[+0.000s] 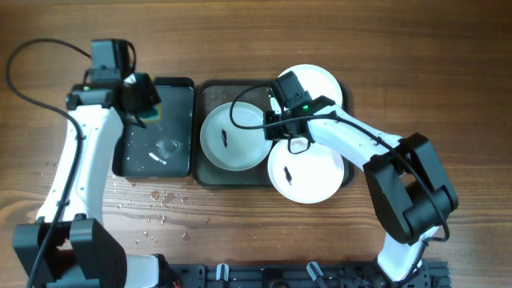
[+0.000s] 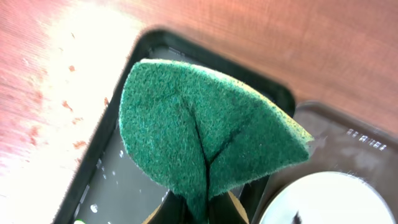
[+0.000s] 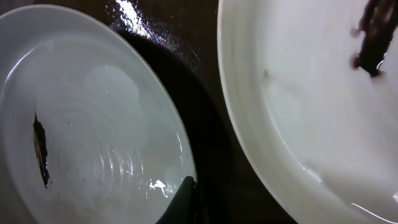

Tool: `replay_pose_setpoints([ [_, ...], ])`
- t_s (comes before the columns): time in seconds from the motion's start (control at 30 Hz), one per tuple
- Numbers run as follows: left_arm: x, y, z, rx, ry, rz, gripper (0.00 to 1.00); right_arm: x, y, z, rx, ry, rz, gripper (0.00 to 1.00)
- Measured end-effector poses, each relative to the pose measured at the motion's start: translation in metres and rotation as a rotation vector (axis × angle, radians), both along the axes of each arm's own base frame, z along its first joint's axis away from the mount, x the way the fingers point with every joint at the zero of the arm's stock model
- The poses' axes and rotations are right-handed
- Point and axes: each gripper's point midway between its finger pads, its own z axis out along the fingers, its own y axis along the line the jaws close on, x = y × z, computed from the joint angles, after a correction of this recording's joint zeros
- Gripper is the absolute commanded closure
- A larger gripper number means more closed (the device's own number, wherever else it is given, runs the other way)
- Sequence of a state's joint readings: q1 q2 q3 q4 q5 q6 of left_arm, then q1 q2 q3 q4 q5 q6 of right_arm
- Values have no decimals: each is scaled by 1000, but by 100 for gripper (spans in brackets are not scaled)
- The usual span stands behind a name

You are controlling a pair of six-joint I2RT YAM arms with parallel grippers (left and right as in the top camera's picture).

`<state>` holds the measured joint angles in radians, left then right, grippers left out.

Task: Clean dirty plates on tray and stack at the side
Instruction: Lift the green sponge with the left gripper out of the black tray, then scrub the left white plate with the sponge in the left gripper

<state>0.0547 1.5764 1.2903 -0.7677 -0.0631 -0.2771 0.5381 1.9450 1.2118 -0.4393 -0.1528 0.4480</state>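
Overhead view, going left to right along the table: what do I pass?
Small black tray → left dirty plate → front right dirty plate. Left out for overlap: sponge, rear plate.

Glossy wht plates (image 1: pixel 240 152), rough grn sponge (image 2: pixel 199 124), matt wood table (image 1: pixel 416 48)

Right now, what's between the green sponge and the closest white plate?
In the overhead view, between the green scrubbing sponge and the round white plate lie the wet floor of the narrow black tray, then the rim of the large grey-green tray.
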Motion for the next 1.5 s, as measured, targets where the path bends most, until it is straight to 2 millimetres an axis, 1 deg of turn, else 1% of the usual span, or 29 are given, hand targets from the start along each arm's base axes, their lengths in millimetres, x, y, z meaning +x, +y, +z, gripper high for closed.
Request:
replay_pose_setpoints([
  [0.07, -1, 3, 4, -5, 3, 7, 96, 0, 0, 0, 0, 0, 0, 96],
  [0.17, -6, 1, 0, -32, 30, 6, 96, 0, 0, 0, 0, 0, 0, 96],
  [0.3, -3, -17, 1, -113, 17, -36, 96, 0, 0, 0, 0, 0, 0, 96],
  [0.33, -2, -31, 2, -154, 11, -62, 96, 0, 0, 0, 0, 0, -1, 96],
  [0.43, -1, -52, 3, -207, 11, -73, 96, 0, 0, 0, 1, 1, 0, 96],
  [0.47, -1, -55, 3, -211, 11, -76, 96, 0, 0, 0, 1, 1, 0, 96],
  [0.5, -3, -73, 2, -240, 20, -96, 96, 0, 0, 0, 1, 1, 0, 96],
  [0.57, -4, -89, 1, -254, 30, -121, 96, 0, 0, 0, 3, 2, 0, 96],
  [0.7, -12, -134, -11, -278, 81, -194, 96, 0, 0, 0, 3, 3, -2, 96],
  [0.77, -16, -156, -22, -289, 113, -220, 96, 0, 0, 0, 7, 8, -15, 96],
  [0.87, -20, -173, -36, -294, 153, -225, 96, 0, 0, 0, 9, 11, -24, 96],
  [1.0, -24, -183, -53, -293, 203, -208, 96, 0, -1, 0, 11, 17, -53, 96],
  [1.1, -25, -185, -61, -295, 225, -192, 96, 1, -2, 0, 12, 22, -84, 96],
  [1.37, -25, -184, -62, -289, 226, -178, 96, 7, 0, 1, 46, 23, -174, 96],
  [1.5, -23, -178, -63, -259, 217, -164, 96, 8, 0, 1, 57, 26, -198, 96],
])
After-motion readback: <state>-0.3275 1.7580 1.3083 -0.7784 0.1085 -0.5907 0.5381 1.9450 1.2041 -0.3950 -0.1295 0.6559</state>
